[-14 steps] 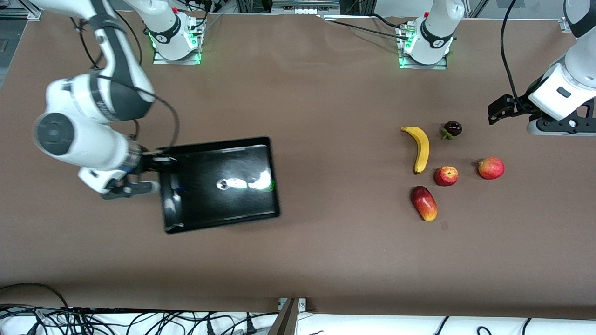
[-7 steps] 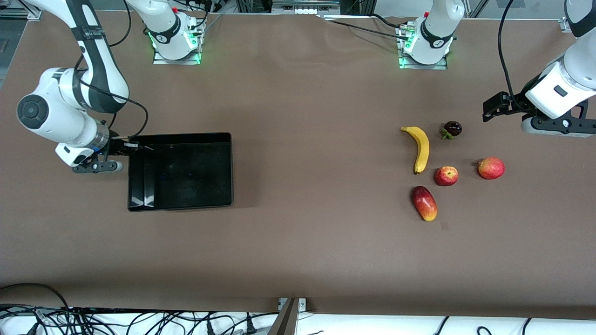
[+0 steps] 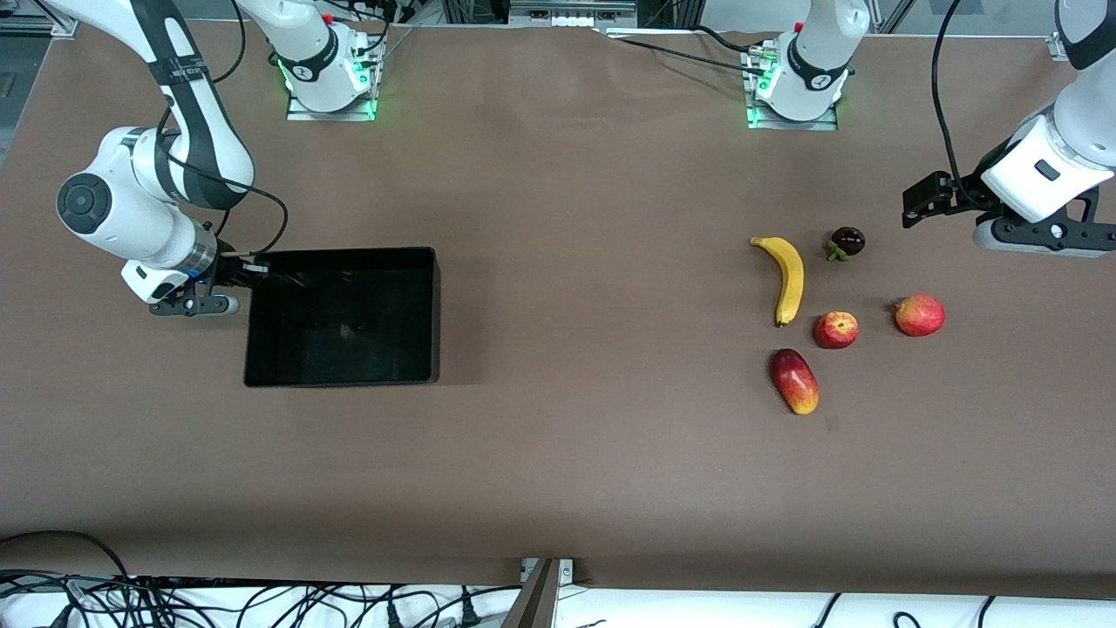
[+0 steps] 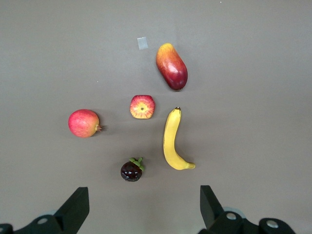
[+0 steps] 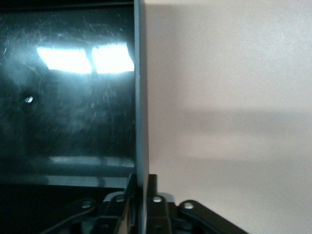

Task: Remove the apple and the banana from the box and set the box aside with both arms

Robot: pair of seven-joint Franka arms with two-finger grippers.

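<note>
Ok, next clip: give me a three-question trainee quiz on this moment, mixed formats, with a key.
1. True or false: the right gripper is shut on the wall of the black tray.
2. Which fruit lies closest to the front camera? A) banana B) mango-like fruit C) dark purple fruit
3. Fill in: the left gripper hangs with its jaws ____ above the fruits.

Key: 1 true; 2 B; 3 open
</note>
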